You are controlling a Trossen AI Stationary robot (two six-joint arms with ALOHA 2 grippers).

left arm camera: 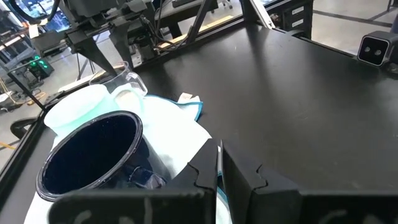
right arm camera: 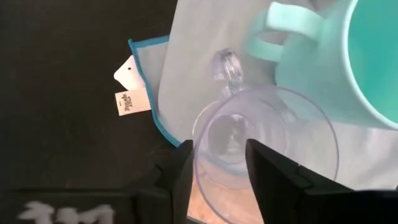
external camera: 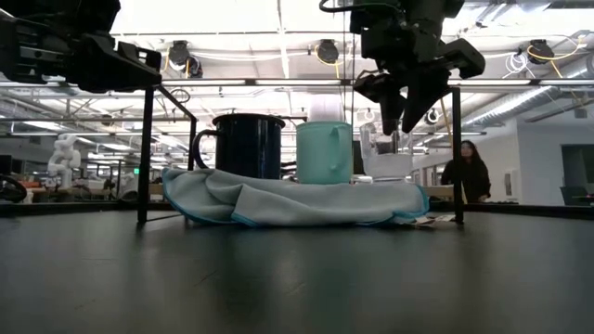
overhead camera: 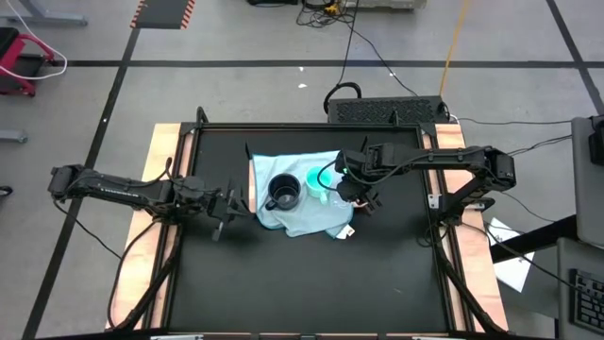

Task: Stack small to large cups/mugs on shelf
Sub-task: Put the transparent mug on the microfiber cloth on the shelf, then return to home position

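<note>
The black mug (overhead camera: 283,192), the turquoise cup (overhead camera: 316,178) and the small clear cup (overhead camera: 338,196) stand upright in a row on the pale blue cloth over the shelf (overhead camera: 253,175). My right gripper (external camera: 406,116) is open and points down just above the clear cup (external camera: 388,165). In the right wrist view its fingers (right arm camera: 180,171) stand either side of the cup's rim (right arm camera: 267,99) without touching it. My left gripper (overhead camera: 236,201) hangs shut and empty above the table, left of the shelf and near the black mug (left arm camera: 93,152).
The cloth (external camera: 278,199) hangs over the shelf's near edge, with a white tag (overhead camera: 346,230) lying on the black table. Bare table lies in front of the shelf (overhead camera: 302,283). Wooden rails (overhead camera: 165,151) line the table's sides. A person (external camera: 469,172) stands in the room behind.
</note>
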